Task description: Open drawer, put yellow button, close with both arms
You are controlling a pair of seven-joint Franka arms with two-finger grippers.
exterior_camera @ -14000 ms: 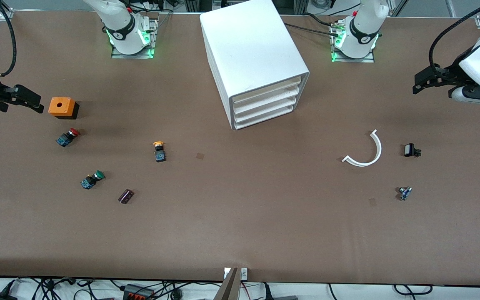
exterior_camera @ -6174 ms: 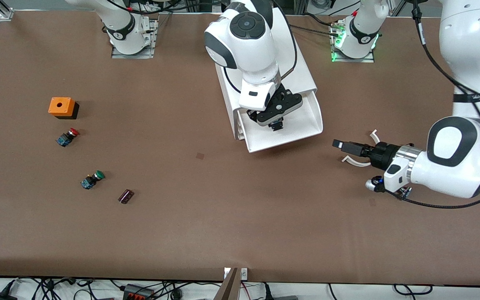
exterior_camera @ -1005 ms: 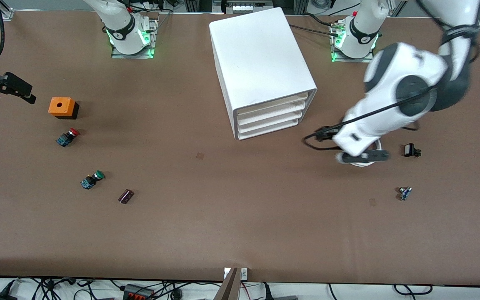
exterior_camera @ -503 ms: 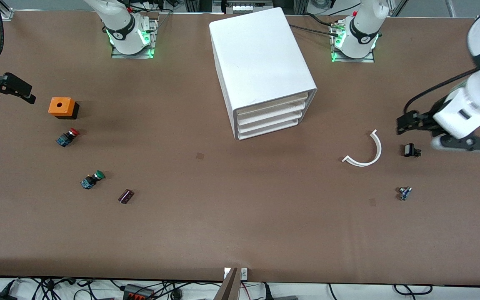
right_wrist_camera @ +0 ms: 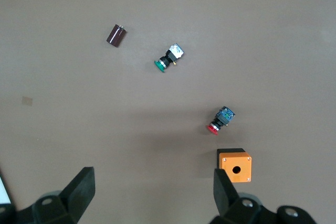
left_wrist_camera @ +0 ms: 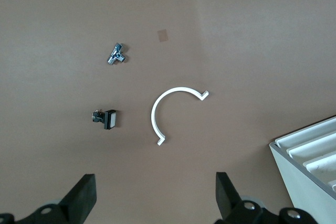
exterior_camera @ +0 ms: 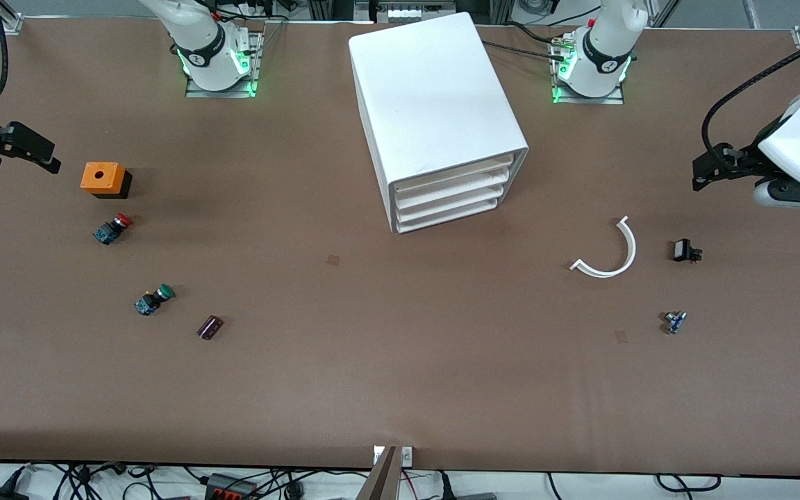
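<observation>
- Drawer (exterior_camera: 450, 176): you have it as the top tray of the white cabinet (exterior_camera: 435, 104), flush with the three trays under it. Your yellow button shows in no view.
- You have bare brown table (exterior_camera: 400, 375) in front of the cabinet, all the way to the edge nearest the front camera.
- Your left gripper (exterior_camera: 709, 167) hangs over the left arm's end of the table, fingers (left_wrist_camera: 81, 195) spread wide, holding nothing.
- Your right gripper (exterior_camera: 28, 148) hangs over the right arm's end, close to the table edge, fingers (right_wrist_camera: 81, 184) spread wide and empty too.
- Toward the left arm's end you see a white curved strip (exterior_camera: 608, 253), a small black part (exterior_camera: 683, 250) beside it, and a small metal part (exterior_camera: 674, 321) nearer the front camera.
- Toward the right arm's end you see an orange box (exterior_camera: 103, 178), a red-capped button (exterior_camera: 112, 228) just beside it, a green-capped button (exterior_camera: 154, 298) and a dark maroon piece (exterior_camera: 210, 327).
- The orange box stands between your right gripper and the cabinet front.
</observation>
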